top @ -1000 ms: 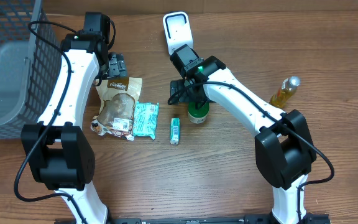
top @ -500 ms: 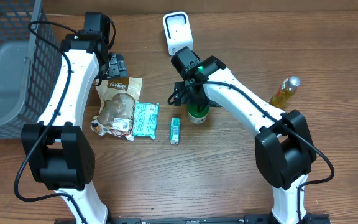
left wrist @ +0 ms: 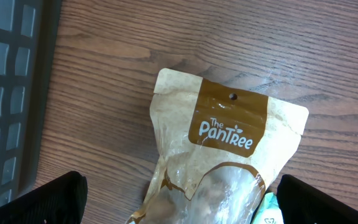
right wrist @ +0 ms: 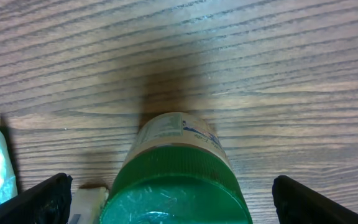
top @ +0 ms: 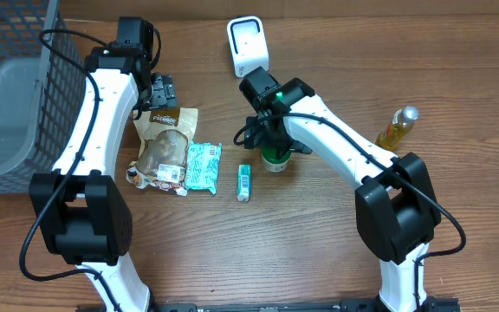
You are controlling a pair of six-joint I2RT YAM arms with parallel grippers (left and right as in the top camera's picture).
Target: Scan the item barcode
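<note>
the wood table holds it all. a gray wire basket sits at the far left. the left claw hangs wide open over the brown snack bag. the white scanner stands at the back. the right claw is wide open too, right above the green-lid jar, one finger out to each side, gripping nothing. the jar stands upright, near the scanner, on the front side.

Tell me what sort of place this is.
Probably a mock shop checkout on a robot test bench: a white upright barcode scanner, packaged groceries such as a brown paper snack pouch, and a grey wire-mesh basket alongside.
</note>
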